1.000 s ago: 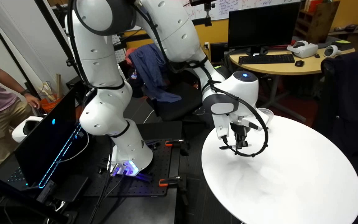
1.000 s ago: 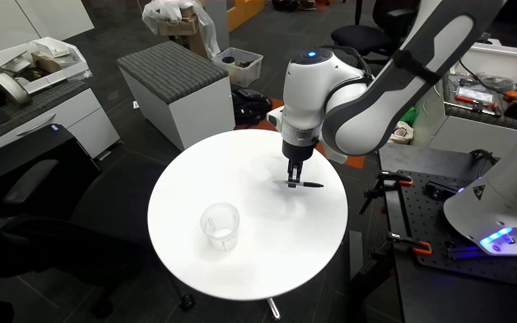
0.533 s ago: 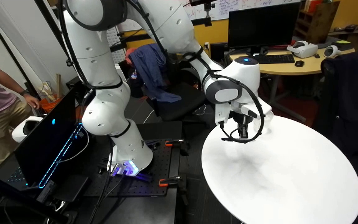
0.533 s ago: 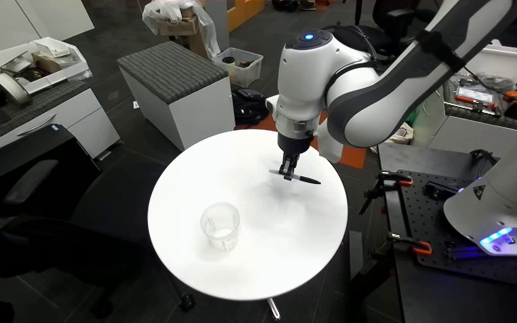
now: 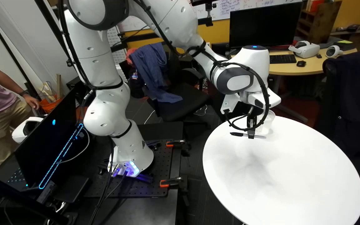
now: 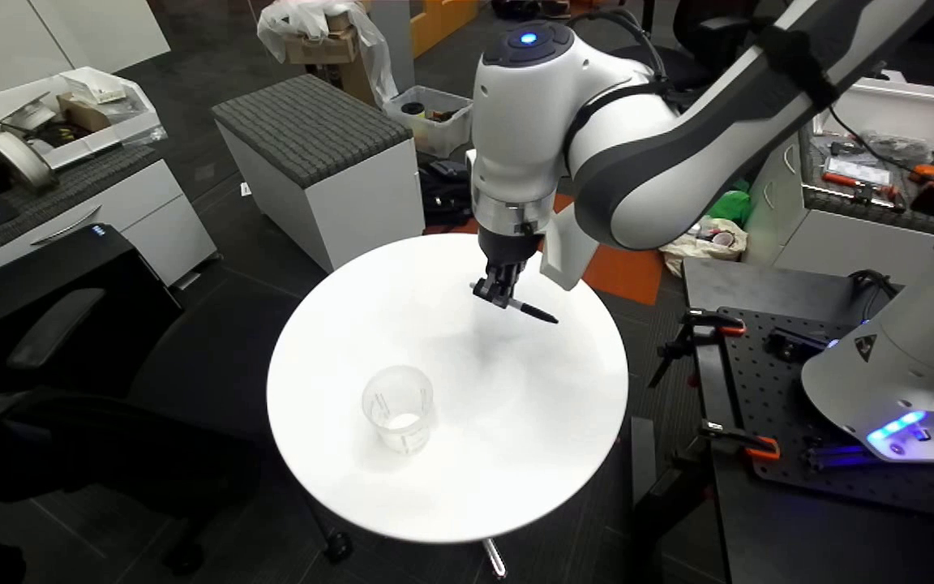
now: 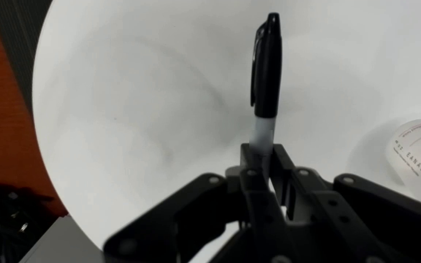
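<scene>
Marker (image 7: 267, 87) — one, cup (image 6: 399, 412) — one

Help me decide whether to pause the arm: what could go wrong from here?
The gripper is shut on the marker with both ends sticking out, so a bump could twist it or work it loose.

The clear cup stands upright on the white table; if the marker's end swept into it, the cup might tip.

A cable loops out close beside the gripper and could perhaps snag on something.
</scene>
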Action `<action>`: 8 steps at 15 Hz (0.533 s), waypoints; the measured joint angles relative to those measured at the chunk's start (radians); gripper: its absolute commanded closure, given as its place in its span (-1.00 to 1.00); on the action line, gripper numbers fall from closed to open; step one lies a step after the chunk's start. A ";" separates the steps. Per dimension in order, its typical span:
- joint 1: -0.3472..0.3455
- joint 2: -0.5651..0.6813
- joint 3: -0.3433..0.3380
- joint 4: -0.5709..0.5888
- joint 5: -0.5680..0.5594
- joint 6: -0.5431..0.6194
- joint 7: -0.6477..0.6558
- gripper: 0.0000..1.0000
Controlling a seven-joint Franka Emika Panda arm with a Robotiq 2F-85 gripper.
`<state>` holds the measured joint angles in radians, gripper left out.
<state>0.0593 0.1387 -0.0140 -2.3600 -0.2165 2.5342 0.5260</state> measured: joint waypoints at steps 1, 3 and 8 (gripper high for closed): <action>0.007 0.000 -0.001 0.015 -0.022 -0.018 0.040 0.93; 0.021 0.001 -0.001 0.047 -0.069 -0.068 0.126 0.93; 0.059 0.007 0.002 0.122 -0.175 -0.185 0.321 0.93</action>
<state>0.1184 0.1460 -0.0115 -2.2375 -0.3915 2.3491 0.8472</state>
